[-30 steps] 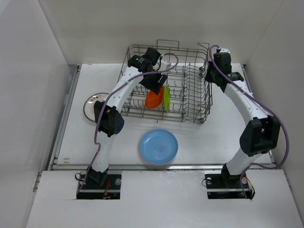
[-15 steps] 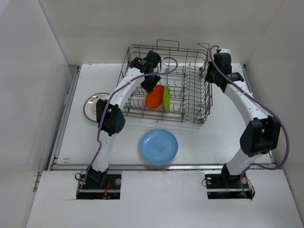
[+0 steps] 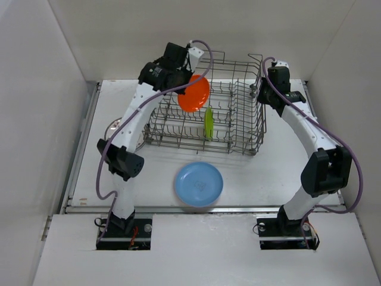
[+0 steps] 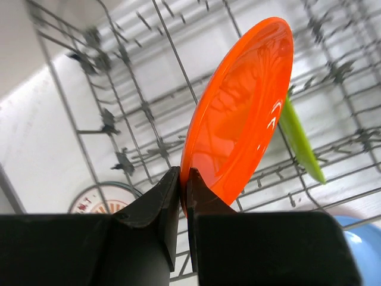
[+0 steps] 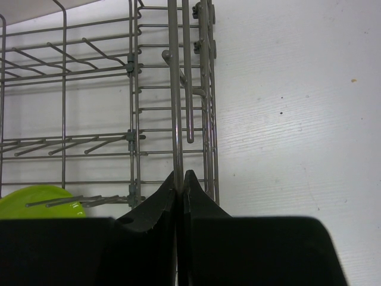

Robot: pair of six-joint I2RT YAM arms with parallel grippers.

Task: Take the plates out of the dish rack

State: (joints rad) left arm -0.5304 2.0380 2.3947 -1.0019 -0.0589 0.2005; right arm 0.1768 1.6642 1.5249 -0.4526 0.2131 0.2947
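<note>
The unloading looks about midway. A blue plate lies flat on the tabletop in the lower centre of the overhead view, outside the dish rack. A white plate with an orange pattern lies on the tabletop beyond the rack's left side, at the lower left of the left wrist view; the left arm hides most of it from above. The orange plate is in transit: the left claw has its two fingers pressed onto the plate's upper left rim and holds it on edge, tilted, in the air over the upper left part of the rack. It seems clear of the tines but has not been set down anywhere. Inside the rack only one plate shows, the lime green plate, standing upright between the tines near the middle, just below and right of the orange one in the overhead view. The other rows of tines that can be seen hold nothing. The right claw is at the upper right corner of the rack, its fingers pressed together on an upright wire of the side wall, which I judge steadies the basket. What remains, as I read it, is to put the orange plate on the tabletop and then fetch the green one.
</note>
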